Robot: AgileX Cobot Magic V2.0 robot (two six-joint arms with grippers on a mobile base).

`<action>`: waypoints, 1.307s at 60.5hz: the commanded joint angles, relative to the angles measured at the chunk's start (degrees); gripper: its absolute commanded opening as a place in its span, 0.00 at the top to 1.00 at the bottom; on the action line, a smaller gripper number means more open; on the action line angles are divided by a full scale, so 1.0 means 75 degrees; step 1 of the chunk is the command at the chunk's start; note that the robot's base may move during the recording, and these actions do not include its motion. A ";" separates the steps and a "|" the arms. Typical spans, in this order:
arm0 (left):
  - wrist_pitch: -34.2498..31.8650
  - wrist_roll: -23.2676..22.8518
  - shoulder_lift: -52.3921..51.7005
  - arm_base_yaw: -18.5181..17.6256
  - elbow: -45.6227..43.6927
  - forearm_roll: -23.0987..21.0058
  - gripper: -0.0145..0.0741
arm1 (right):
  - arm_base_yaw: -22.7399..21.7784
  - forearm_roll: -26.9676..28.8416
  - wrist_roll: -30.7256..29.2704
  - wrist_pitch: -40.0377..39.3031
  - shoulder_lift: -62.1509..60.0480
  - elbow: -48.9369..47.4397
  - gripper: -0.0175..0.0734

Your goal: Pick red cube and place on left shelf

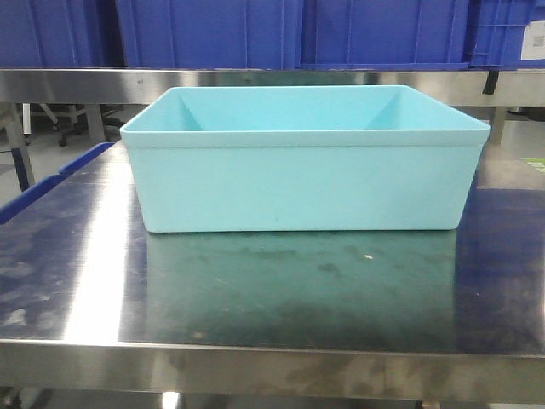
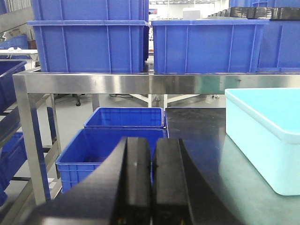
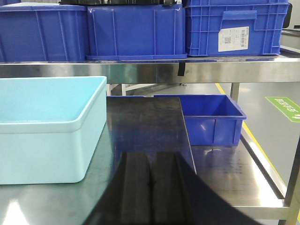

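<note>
The red cube shows in no view; it may lie inside the pale turquoise bin (image 1: 298,170), whose near wall hides the floor from the front camera, though that is only a guess. The bin sits on the steel table (image 1: 255,298) between the arms: to the right of the left gripper (image 2: 151,187) and to the left of the right gripper (image 3: 151,187), neither clearly nearer. Both grippers are clenched, fingers pressed together on nothing. Each arm is held low and level, pointing forward toward the steel shelf (image 2: 93,83) loaded with blue crates (image 2: 89,44). Any reach must go up and over the bin's rim.
</note>
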 commanded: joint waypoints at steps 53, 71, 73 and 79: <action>-0.0633 0.0002 -0.0115 -0.0004 0.0188 0.0000 0.72 | -0.0072 -0.0018 -0.0031 -0.0880 -0.0168 -0.0117 0.75; -0.0633 0.0002 -0.0115 -0.0004 0.0188 0.0000 0.72 | -0.0072 -0.0018 -0.0031 -0.1579 -0.0168 -0.0117 0.75; -0.0633 0.0002 -0.0115 -0.0004 0.0188 0.0000 0.72 | -0.0072 -0.0018 -0.0031 -0.1611 -0.0168 -0.0117 0.75; -0.0633 0.0002 -0.0115 -0.0004 0.0188 0.0000 0.72 | -0.0063 -0.0011 -0.0031 -0.1613 -0.0168 -0.0166 0.75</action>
